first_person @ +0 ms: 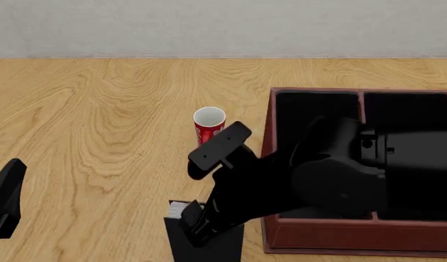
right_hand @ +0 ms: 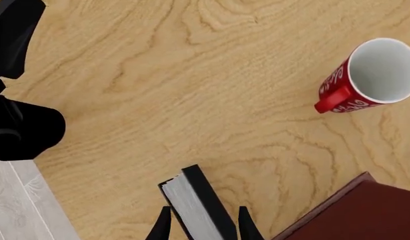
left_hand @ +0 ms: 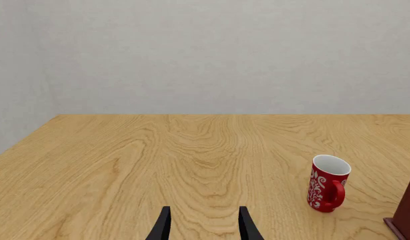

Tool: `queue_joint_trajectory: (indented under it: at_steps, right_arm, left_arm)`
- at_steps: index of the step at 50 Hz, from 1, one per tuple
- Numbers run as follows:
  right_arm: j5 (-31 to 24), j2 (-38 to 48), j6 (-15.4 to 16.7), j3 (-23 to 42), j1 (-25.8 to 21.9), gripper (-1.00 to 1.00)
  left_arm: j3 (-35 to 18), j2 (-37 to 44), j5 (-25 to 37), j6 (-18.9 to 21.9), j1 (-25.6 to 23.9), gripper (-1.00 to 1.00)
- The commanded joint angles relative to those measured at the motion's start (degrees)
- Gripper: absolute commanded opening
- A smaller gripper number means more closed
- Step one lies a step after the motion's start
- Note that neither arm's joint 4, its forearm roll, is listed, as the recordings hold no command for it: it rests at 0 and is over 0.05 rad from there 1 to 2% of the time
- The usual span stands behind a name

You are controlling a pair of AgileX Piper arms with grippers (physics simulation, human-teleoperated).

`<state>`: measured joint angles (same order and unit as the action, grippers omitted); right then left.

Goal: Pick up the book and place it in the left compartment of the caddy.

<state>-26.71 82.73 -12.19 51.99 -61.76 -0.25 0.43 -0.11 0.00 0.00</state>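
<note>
1. A bare simulated test room, not a lived-in home: a plain grey wall [left_hand: 212, 55] with no fittings.
2. One wide wood-grain table [first_person: 99, 125] fills the view.
3. Flat, clean rendered surfaces; pale plank floor [right_hand: 24, 205] beside it.

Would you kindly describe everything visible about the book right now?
The book is a plain black hardcover with a white-grey page edge. It stands upright on the wooden table, near the front edge, just left of the caddy. The right gripper straddles its top, one of its fingers on each cover; whether they already press it is unclear.
</note>
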Motion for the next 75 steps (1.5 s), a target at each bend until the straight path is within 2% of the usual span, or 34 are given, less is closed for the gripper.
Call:
queue_joint_trajectory:
  at_steps: [1,13,25,26,29,31,34,41,46,54,56,59,61,67,75]
  right_arm:
    - [0.97,1.15,-0.61,-0.78,0.28,1.0]
    - [1.55,1.36,-1.35,-1.51,-0.65,1.0]
    - [4.47,1.28,-1.53,-3.0,-1.98,1.0]
    - [4.76,0.88,2.87,-1.89,0.82,-1.0]
    - [5.0,-1.16,3.48,-2.09,-0.61,-1.0]
    - [5.27,-2.03,5.48,-1.41,1.0,-1.0]
    - [4.99,-2.06,5.08,-1.24,0.54,-1.0]
    - [5.34,-5.36,8.56,-0.26,1.69,-1.0]
    - [4.63,-8.42,9.6,0.77,0.54,-1.0]
    - [0.97,-11.02,5.54,4.63,0.1,-1.0]
    - [-0.8,-11.89,2.84,6.46,-0.11,-1.0]
    - [-2.41,-12.11,2.62,7.71,-0.77,-1.0]
    - [-3.92,-12.16,1.03,9.0,-0.96,-1.0]
    - [-8.56,-13.58,1.02,14.95,-1.05,-1.0]
    - [-12.98,-13.77,2.31,21.22,1.71,-1.0]
  left_arm:
    - [0.0,0.0,0.0,0.0,0.0,1.0]
    - [0.0,0.0,0.0,0.0,0.0,1.0]
    - [0.0,0.0,0.0,0.0,0.0,1.0]
    - [0.0,0.0,0.0,0.0,0.0,1.0]
    - [0.0,0.0,0.0,0.0,0.0,1.0]
    - [0.0,0.0,0.0,0.0,0.0,1.0]
    - [0.0,0.0,0.0,0.0,0.0,1.0]
    - [0.0,0.0,0.0,0.0,0.0,1.0]
    - [0.0,0.0,0.0,0.0,0.0,1.0]
    - [0.0,0.0,0.0,0.0,0.0,1.0]
    - [0.0,0.0,0.0,0.0,0.0,1.0]
    - [0.0,0.0,0.0,0.0,0.0,1.0]
    - [0.0,0.0,0.0,0.0,0.0,1.0]
    - [0.0,0.0,0.0,0.0,0.0,1.0]
    - [0.0,0.0,0.0,0.0,0.0,1.0]
